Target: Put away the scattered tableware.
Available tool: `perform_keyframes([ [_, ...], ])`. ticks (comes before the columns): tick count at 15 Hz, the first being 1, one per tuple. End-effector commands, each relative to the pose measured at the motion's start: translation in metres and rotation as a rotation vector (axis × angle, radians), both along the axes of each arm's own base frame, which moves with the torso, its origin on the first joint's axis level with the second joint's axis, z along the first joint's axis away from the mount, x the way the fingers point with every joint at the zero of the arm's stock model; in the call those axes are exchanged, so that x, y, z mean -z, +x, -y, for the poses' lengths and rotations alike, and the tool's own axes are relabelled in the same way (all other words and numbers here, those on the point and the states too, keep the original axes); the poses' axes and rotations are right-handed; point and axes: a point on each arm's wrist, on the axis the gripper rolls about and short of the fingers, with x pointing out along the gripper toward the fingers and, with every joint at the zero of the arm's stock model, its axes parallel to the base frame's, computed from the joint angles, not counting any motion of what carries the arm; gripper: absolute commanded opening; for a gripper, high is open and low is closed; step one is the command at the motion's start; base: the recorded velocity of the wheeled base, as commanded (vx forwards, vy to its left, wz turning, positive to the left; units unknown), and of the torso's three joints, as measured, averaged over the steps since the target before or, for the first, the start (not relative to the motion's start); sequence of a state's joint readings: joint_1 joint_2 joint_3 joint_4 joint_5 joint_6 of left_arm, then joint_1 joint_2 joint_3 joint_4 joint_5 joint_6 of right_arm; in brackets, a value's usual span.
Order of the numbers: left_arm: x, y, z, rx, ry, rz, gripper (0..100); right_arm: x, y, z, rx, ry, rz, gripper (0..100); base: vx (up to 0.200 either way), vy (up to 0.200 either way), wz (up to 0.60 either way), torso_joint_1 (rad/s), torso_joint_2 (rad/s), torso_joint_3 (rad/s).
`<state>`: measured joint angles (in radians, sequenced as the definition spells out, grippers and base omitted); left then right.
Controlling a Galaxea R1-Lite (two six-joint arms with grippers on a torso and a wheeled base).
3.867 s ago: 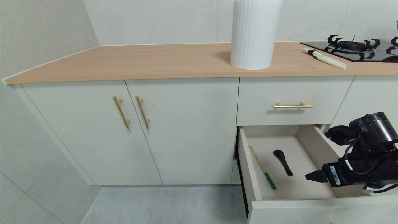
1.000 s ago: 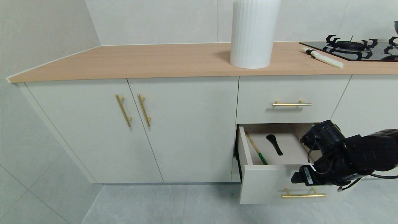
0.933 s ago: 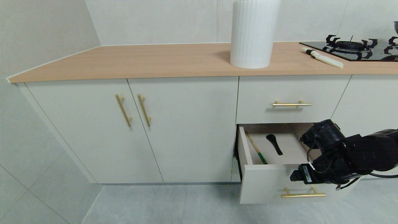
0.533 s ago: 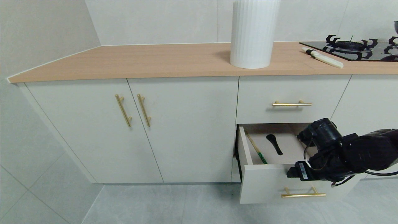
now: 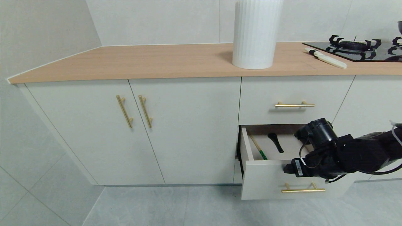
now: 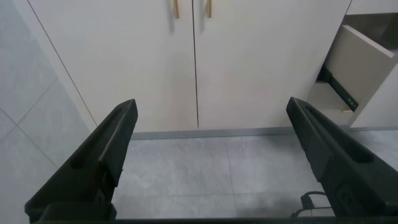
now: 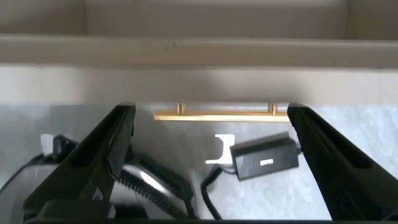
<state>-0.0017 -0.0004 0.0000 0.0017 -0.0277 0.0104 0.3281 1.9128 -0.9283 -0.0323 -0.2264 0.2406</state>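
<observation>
Inside the half-open lower drawer, chopsticks lie along the left wall and a black spoon mid-floor, the chopsticks' near ends hidden behind the front panel. The right gripper, jaws wide, sits at that panel's top edge; the left gripper gapes empty.

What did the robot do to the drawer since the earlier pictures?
The right gripper came down from above the open drawer to its front and pushed it partway shut; a gap is left. The chopsticks and black spoon stayed lying inside, and the white vase and knife stayed on the counter.
</observation>
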Motion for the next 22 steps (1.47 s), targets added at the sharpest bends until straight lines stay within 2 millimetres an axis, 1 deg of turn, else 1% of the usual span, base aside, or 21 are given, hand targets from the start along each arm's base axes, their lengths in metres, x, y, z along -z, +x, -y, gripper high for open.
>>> perform_keyframes([
  [1, 0.000, 0.000, 0.000, 0.000, 0.000, 0.000, 100, 0.015, 0.010, -0.003, 0.008, -0.010, 0.006, 100, 0.000, 0.000, 0.00, 0.000, 0.00, 0.000],
  [4, 0.000, 0.000, 0.000, 0.000, 0.000, 0.000, 100, 0.026, 0.018, -0.006, 0.012, -0.006, 0.034, 100, 0.000, 0.000, 0.00, 0.000, 0.00, 0.000],
  [7, 0.000, 0.000, 0.000, 0.000, 0.000, 0.000, 100, 0.030, 0.023, -0.005, 0.019, -0.001, 0.052, 100, 0.000, 0.000, 0.00, 0.000, 0.00, 0.000],
  [9, 0.000, 0.000, 0.000, 0.001, 0.000, 0.000, 100, 0.033, 0.028, -0.003, 0.033, 0.008, 0.075, 100, 0.000, 0.000, 0.00, 0.000, 0.00, 0.000],
  [12, 0.000, 0.000, 0.000, 0.000, 0.000, 0.000, 100, 0.043, 0.041, 0.000, 0.066, 0.017, 0.144, 100, 0.000, 0.000, 0.00, 0.000, 0.00, 0.000],
  [15, 0.000, 0.000, 0.000, 0.000, 0.000, 0.000, 100, 0.052, 0.048, 0.003, 0.088, 0.010, 0.169, 100, 0.000, 0.000, 0.00, 0.000, 0.00, 0.000],
  [18, 0.000, 0.000, 0.000, 0.000, 0.000, 0.000, 100, 0.056, 0.052, 0.003, 0.096, 0.017, 0.191, 100, 0.000, 0.000, 0.00, 0.000, 0.00, 0.000],
  [20, 0.000, 0.000, 0.000, 0.000, 0.000, 0.000, 100, 0.058, 0.059, 0.002, 0.101, 0.033, 0.251, 100, 0.000, 0.000, 0.00, 0.000, 0.00, 0.000],
  [22, 0.000, 0.000, 0.000, 0.000, 0.000, 0.000, 100, 0.062, 0.064, 0.007, 0.131, 0.029, 0.290, 100, 0.000, 0.000, 0.00, 0.000, 0.00, 0.000],
])
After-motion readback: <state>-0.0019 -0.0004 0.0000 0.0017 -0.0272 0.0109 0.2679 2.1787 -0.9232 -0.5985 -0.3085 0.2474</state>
